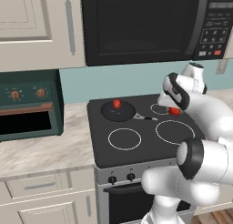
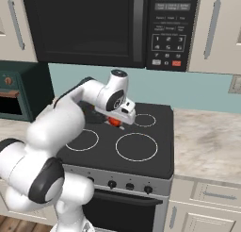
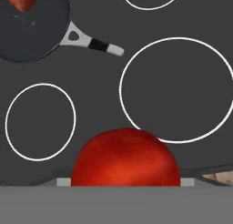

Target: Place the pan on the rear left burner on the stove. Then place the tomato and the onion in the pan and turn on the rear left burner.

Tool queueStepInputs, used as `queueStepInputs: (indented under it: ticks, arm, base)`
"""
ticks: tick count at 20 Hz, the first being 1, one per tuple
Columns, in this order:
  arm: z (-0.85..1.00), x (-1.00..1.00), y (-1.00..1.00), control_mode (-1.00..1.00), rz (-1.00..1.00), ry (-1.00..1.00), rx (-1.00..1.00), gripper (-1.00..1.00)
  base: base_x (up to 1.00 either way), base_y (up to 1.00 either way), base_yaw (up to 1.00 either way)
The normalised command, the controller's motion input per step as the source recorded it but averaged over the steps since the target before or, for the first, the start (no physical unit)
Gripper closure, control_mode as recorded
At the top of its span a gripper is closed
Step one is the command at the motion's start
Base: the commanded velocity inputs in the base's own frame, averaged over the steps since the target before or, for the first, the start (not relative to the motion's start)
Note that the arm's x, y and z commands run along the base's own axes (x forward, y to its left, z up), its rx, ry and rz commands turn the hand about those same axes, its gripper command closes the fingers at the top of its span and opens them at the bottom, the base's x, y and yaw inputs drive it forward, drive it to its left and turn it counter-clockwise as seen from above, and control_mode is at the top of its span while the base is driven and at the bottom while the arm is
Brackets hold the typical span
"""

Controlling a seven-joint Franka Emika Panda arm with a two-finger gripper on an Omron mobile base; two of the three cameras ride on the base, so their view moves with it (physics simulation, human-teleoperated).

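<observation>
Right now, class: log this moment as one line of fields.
pan: on rear left burner | red item: in pan | tomato: between fingers, over stove

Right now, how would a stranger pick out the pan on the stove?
Find the stove with the black glass top under the microwave. On its rear left ring sits the pan, round, shallow and black, with a small red piece inside. It is the only thing there with a thin silver-and-dark handle.

Lighting's flat and even everywhere, typical render look, no obvious light source. The stove (image 1: 136, 145) glass is matte black with zero glare, rings stay crisp. Hardly any shadows around the stove. Edges look a bit soft and low-res, no lens distortion.
</observation>
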Motion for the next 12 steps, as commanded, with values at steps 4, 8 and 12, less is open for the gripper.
queueStepInputs:
  ticks: [4, 8, 12]
  arm:
    - [0.10, 0.37, 0.60, -1.00, 0.00, -0.04, -0.04, 1.00]
    - [0.04, 0.42, 0.48, -1.00, 0.00, -0.04, -0.04, 1.00]
    - [0.00, 0.35, 0.35, -1.00, 0.00, -0.05, -0.04, 1.00]
  base:
    - [0.00, 0.00, 0.00]
    - [0.00, 0.00, 0.00]
    - [0.00, 0.00, 0.00]
